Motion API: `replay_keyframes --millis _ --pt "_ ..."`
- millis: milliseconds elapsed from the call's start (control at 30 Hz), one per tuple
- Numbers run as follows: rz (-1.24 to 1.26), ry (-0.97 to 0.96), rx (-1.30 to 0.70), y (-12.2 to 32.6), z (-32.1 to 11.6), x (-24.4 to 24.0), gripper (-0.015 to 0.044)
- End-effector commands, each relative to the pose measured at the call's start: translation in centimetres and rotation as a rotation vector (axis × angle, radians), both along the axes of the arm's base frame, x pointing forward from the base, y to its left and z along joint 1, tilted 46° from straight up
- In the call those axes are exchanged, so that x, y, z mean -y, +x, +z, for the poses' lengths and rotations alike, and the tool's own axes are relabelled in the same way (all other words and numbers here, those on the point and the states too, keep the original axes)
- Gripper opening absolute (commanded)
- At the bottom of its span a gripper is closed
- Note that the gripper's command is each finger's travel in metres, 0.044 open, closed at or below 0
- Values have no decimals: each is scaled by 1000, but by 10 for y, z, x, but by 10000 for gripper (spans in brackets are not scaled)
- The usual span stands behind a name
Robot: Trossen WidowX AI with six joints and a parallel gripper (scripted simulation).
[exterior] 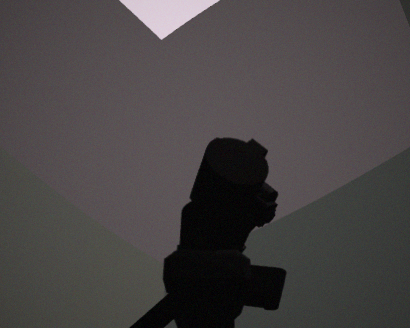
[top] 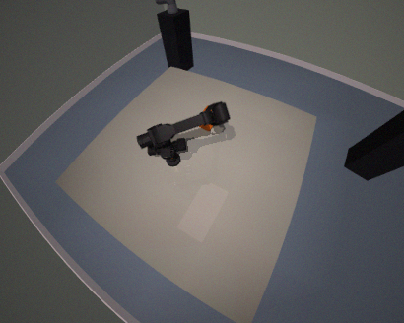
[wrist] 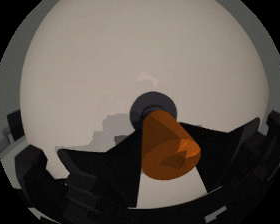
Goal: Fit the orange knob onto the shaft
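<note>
The orange knob (wrist: 163, 142) (top: 205, 126) is between the two black fingers of my gripper (wrist: 160, 128), which is shut on it. In the wrist view the knob's narrower far end overlaps the near edge of the dark round pedestal (wrist: 139, 106). The shaft cannot be made out apart from the knob and pedestal, and whether the knob touches it cannot be told. In the top view the arm partly covers the knob. The exterior view shows the arm only as a dark silhouette, with the knob and pedestal hidden.
The arm (top: 189, 123) stands on a beige mat (top: 130, 207) on a blue table (top: 342, 236). A pale rectangle (top: 204, 213) shows on the mat. A black post (top: 176, 41) stands at the mat's back corner and another dark beam (top: 381, 148) is at the right.
</note>
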State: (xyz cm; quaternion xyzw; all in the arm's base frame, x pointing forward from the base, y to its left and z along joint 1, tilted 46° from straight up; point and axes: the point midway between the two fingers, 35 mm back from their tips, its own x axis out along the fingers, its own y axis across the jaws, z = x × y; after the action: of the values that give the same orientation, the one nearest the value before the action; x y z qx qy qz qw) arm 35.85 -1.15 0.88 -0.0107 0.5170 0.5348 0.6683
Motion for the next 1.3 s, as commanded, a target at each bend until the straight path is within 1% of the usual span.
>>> replay_keyframes --millis 0,1133,1267 --pt "3 2 6 -1 -1 0 0" --pt "3 2 6 0 0 2 0" --pt "64 11 67 0 1 2 0"
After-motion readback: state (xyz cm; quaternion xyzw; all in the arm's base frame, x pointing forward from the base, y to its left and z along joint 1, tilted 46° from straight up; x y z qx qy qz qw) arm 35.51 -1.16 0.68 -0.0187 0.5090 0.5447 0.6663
